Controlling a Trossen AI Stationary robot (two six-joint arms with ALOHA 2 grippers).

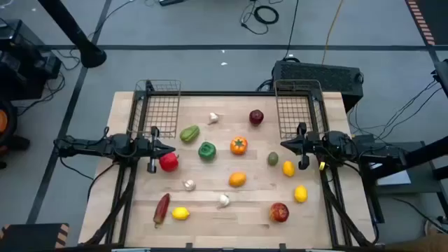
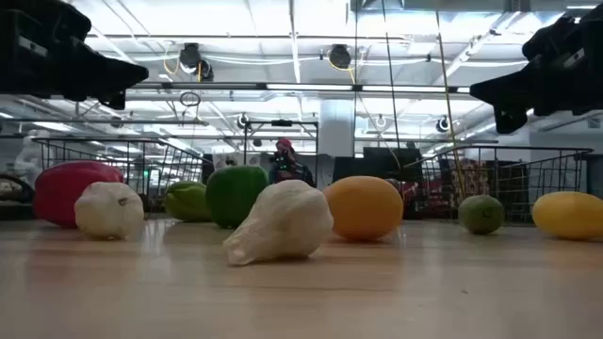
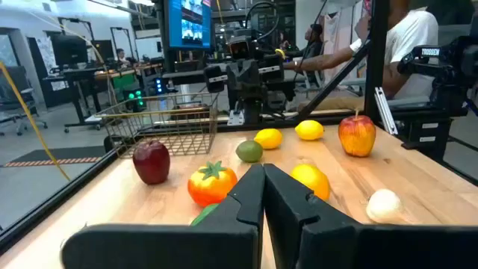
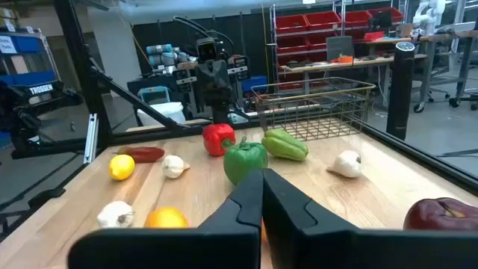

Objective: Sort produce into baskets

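Toy produce lies scattered on the wooden table [image 1: 224, 210]: a red pepper [image 1: 169, 162], green peppers [image 1: 206, 150] [image 1: 189, 133], an orange tomato-like piece [image 1: 239, 145], an orange [image 1: 237, 180], lemons [image 1: 288, 168] [image 1: 300, 194] [image 1: 180, 213], apples [image 1: 257, 117] [image 1: 279, 212], garlic [image 1: 189, 185] [image 1: 223, 201] [image 1: 213, 117], a dark chili [image 1: 162, 208], a lime [image 1: 272, 159]. Two wire baskets stand empty at the far left [image 1: 159, 106] and far right [image 1: 299, 106]. My left gripper [image 1: 170, 148] is shut and empty, above the red pepper. My right gripper [image 1: 284, 145] is shut and empty, above the table's right side.
Both arms hover level above the table, pointing at each other across the produce. Beyond the table's far edge is a black box [image 1: 318, 73] and cables on the floor. A person in a white shirt [image 3: 407, 37] sits beyond the table's right side.
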